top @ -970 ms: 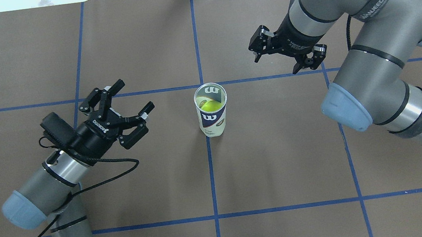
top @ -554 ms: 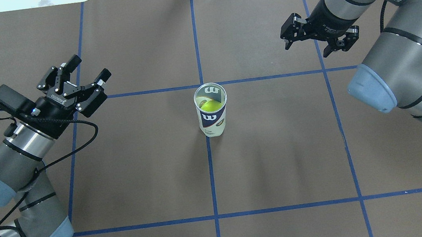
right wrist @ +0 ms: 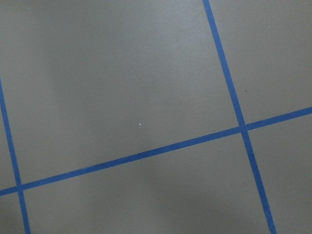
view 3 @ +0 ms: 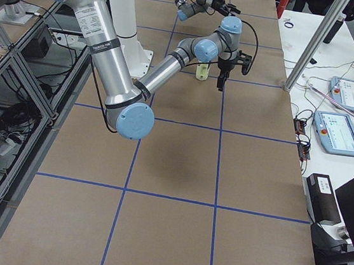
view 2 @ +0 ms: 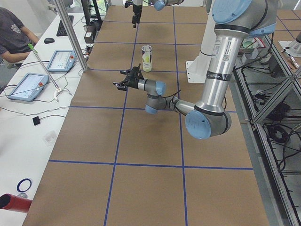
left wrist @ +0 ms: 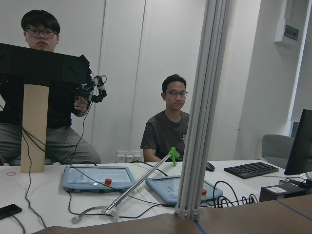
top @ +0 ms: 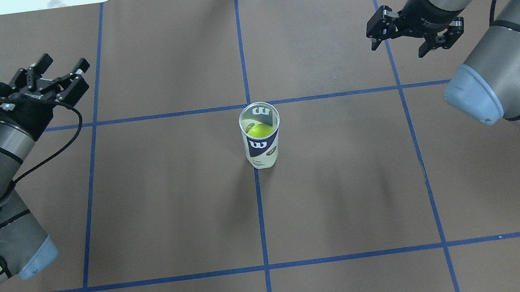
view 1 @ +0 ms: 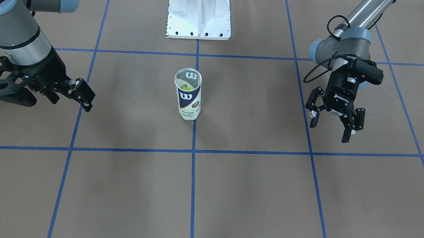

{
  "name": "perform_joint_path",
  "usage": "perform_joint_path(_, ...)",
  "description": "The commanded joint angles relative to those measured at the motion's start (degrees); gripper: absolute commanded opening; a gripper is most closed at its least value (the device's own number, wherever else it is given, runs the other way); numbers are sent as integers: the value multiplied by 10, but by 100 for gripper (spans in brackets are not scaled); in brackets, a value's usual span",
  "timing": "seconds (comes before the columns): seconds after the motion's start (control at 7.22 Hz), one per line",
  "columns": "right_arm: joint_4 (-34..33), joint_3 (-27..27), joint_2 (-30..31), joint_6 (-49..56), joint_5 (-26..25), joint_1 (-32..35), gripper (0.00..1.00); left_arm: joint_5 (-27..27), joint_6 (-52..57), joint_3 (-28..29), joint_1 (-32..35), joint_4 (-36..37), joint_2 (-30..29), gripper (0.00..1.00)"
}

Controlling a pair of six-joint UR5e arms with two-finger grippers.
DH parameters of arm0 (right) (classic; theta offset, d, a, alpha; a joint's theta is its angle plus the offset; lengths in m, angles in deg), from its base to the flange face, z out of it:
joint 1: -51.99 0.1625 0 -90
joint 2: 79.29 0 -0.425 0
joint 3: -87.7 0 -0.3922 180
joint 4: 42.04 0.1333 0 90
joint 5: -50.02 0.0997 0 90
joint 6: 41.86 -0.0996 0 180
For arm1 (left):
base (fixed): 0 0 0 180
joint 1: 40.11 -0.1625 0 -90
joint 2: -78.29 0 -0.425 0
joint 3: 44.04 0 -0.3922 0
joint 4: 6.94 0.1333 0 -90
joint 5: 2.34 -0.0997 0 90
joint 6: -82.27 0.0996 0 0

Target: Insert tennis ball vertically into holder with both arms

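The holder point(top: 261, 138), a clear Wilson can with a navy and white label, stands upright at the table's middle, open end up. A yellow-green tennis ball point(top: 258, 130) sits inside it. The holder also shows in the front view point(view 1: 187, 96). My left gripper point(top: 64, 66) is open and empty, far to the left of the can. It is at the right of the front view point(view 1: 330, 129). My right gripper point(top: 398, 48) is open and empty, far right of and beyond the can. Neither gripper touches the can.
The brown table cover carries a blue tape grid. The white base plate point(view 1: 199, 24) is at the robot's side of the table. Operators, teach pendants and an aluminium post point(left wrist: 200, 107) stand past the far table edge.
Both open grippers have drawn outward from the can: the left one to the left and farther back, the right one to the right and farther back. The can and ball have not moved.
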State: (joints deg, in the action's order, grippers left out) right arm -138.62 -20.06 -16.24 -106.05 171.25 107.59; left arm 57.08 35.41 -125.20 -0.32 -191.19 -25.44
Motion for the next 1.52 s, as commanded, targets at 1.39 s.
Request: perform_joint_path(1.39, 87, 175, 121, 404, 123, 205, 99, 757, 305, -25, 438, 755, 39, 99)
